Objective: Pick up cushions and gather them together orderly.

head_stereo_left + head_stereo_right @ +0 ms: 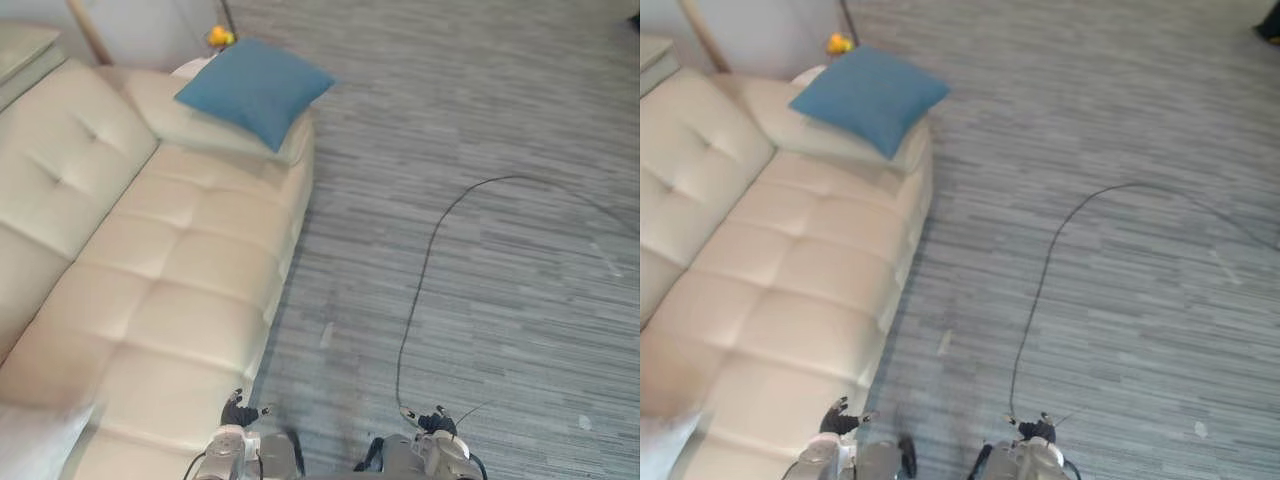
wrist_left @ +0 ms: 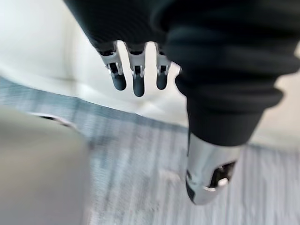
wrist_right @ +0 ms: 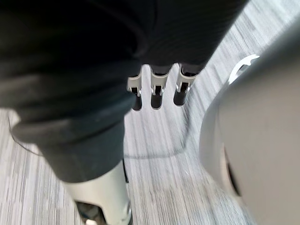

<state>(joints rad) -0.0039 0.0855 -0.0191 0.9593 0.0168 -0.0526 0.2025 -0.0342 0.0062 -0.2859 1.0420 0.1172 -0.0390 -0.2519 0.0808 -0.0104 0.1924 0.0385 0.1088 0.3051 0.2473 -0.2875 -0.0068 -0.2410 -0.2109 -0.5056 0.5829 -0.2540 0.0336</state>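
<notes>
Cream tufted sofa (image 1: 150, 270) on the left. Blue cushion (image 1: 255, 88) lies at its far end, tilted, on a cream pad (image 1: 185, 125), cushion or arm, can't tell. Small yellow object (image 1: 220, 37) just behind it. Left hand (image 1: 238, 410) hangs low by the sofa's near front edge, well apart from the blue cushion; fingers (image 2: 138, 84) straight, side by side, holding nothing. Grey striped carpet (image 1: 500, 300) to the right. Right hand (image 1: 437, 422) hangs over it, fingers (image 3: 156, 98) straight, close together, empty.
</notes>
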